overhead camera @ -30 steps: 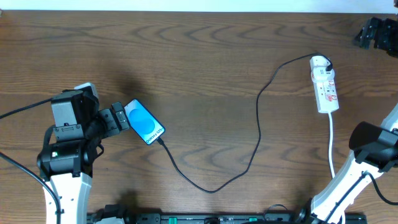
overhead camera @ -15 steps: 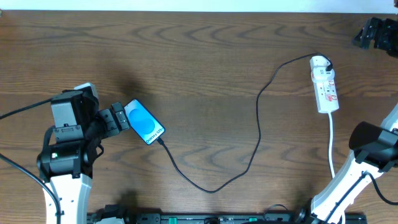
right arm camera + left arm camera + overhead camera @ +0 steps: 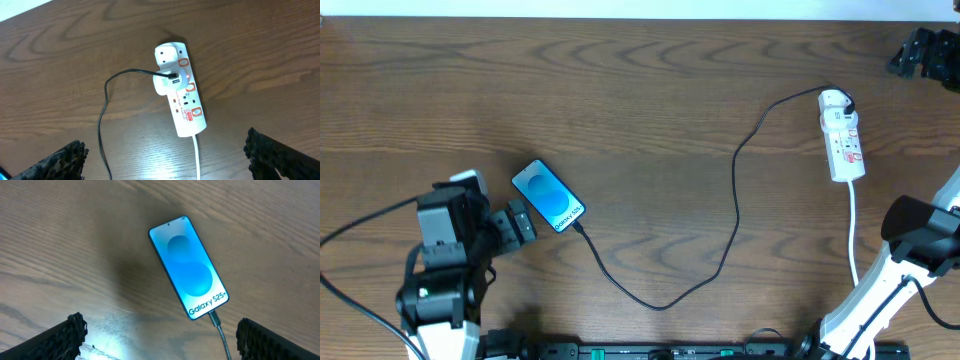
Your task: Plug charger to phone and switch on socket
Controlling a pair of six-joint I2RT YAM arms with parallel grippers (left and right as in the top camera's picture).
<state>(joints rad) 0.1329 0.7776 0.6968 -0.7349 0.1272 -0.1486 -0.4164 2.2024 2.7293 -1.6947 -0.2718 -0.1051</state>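
Note:
The phone point(image 3: 548, 196) lies flat at the left of the table, its light-blue screen point(image 3: 189, 265) up and reading "Galaxy S25". The charger point(image 3: 735, 210), a thin black cable, has its small tip in the phone's lower end point(image 3: 214, 317). It loops across the table to the socket point(image 3: 842, 135). The other end sits in a white adapter on the socket point(image 3: 172, 77). My left gripper point(image 3: 525, 222) is open just below-left of the phone, not touching it. In the right wrist view my right gripper point(image 3: 165, 162) is open, short of the socket point(image 3: 182, 92).
The socket's white cord point(image 3: 853, 230) runs toward the table's front edge, beside my right arm point(image 3: 920, 235). My right gripper hovers at the far right corner. A dark rail point(image 3: 670, 350) lines the front edge.
My left arm has drawn back toward the front edge, away from the phone's end. The phone, cable and right arm have stayed put.

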